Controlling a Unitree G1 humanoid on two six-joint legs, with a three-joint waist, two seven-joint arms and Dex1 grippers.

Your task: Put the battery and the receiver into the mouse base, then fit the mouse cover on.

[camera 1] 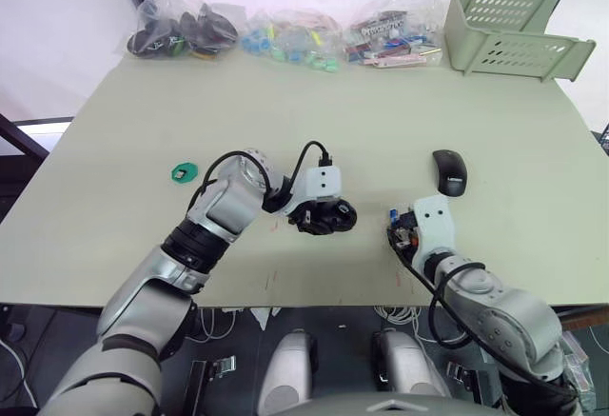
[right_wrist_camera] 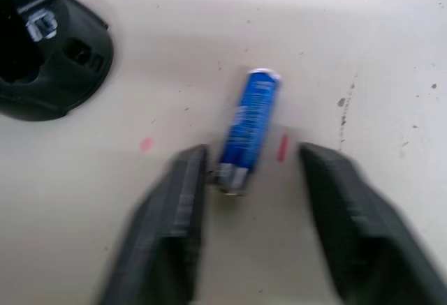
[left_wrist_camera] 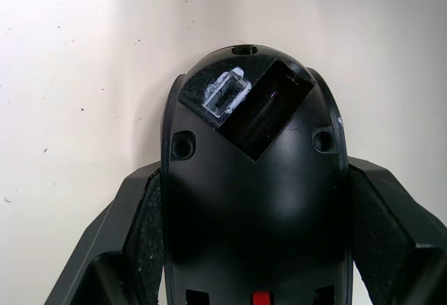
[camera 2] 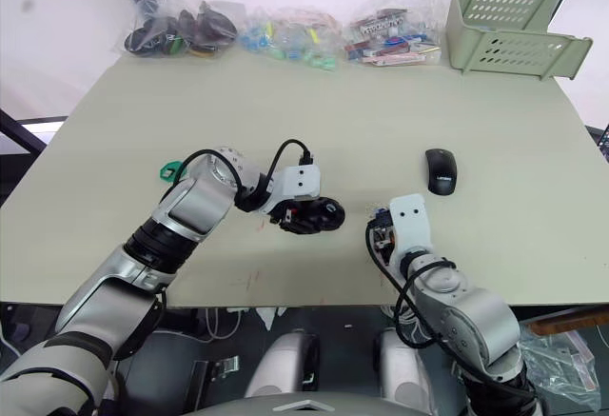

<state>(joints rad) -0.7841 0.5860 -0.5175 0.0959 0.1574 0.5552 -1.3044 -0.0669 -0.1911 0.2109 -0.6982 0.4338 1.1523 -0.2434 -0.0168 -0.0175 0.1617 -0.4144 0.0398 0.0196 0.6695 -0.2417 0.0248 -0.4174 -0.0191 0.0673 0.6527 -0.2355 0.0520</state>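
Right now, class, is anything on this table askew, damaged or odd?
Nothing looks damaged or spilled. The black oval mouse base sits gripped by the left gripper, the small silver receiver already seated in it. The blue cylindrical battery lies loose between the open right gripper's fingers.

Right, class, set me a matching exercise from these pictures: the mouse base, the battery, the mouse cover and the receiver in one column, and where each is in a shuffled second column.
Things:
1. mouse base
2. battery
3. mouse cover
4. receiver

Places:
A. lying on the table between the open fingers of the right gripper
B. seated in a slot of the base
C. clamped in the left gripper
D. alone on the table, ahead of the right arm

Pairs: 1-C, 2-A, 3-D, 4-B
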